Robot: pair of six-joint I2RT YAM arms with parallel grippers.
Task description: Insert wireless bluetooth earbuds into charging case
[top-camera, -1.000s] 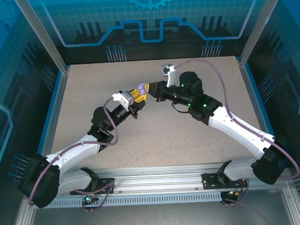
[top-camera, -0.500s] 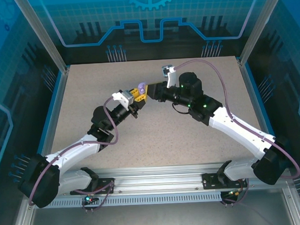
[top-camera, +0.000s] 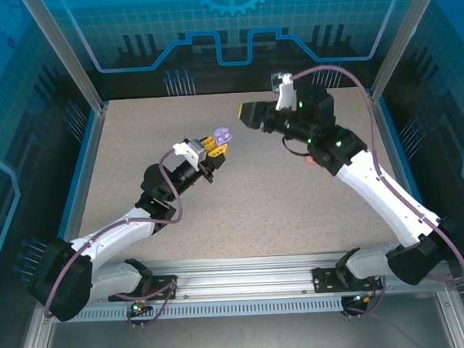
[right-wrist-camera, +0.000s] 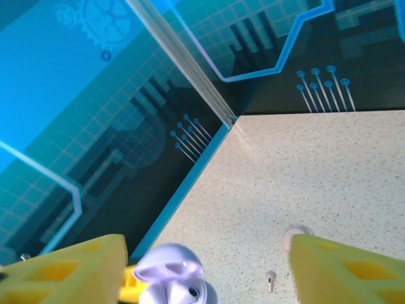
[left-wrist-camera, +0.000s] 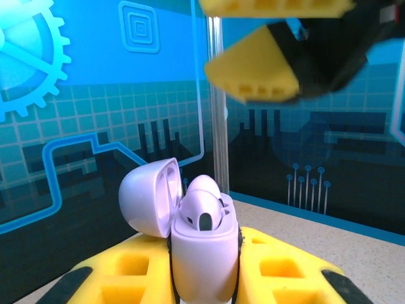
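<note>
One change stands out: the right end effector (top-camera: pixel 249 114), which a moment ago was pressed up against the charging case (left-wrist-camera: pixel 202 253) with its fingers pinched nearly together, now sits back and up toward the far right of the bench (top-camera: pixel 139 170), well apart from the case. Its yellow fingers (right-wrist-camera: pixel 76 266) stand wide in the right wrist view, with nothing between them. The left end effector (top-camera: pixel 217 147) has not moved. It is clamped narrow on the body of the purple case and holds it upright above the bench, with the lid (left-wrist-camera: pixel 149 196) flipped open to the left.

From the left wrist camera, a pale purple earbud (left-wrist-camera: pixel 202 212) sits in the open mouth of the case, its rounded head proud of the rim. My reading is that the right arm has just dropped this bud into its socket and let go, so one insertion looks done or nearly so. Whether the bud is seated all the way down, and whether the neighbouring socket is filled, cannot be told from this angle.

On the bench beyond the case, the right wrist view shows a small pale pink rounded thing (right-wrist-camera: pixel 292 235) half hidden by the right finger, and a tiny stemmed piece (right-wrist-camera: pixel 270 282) near it. Both are too small to name with confidence, though further buds would be the likely next targets.

No brand, label or lettering can be read anywhere. The case is plain, and the blue backdrop panels (top-camera: pixel 234 35) carry only gear and circuit-trace graphics.
</note>
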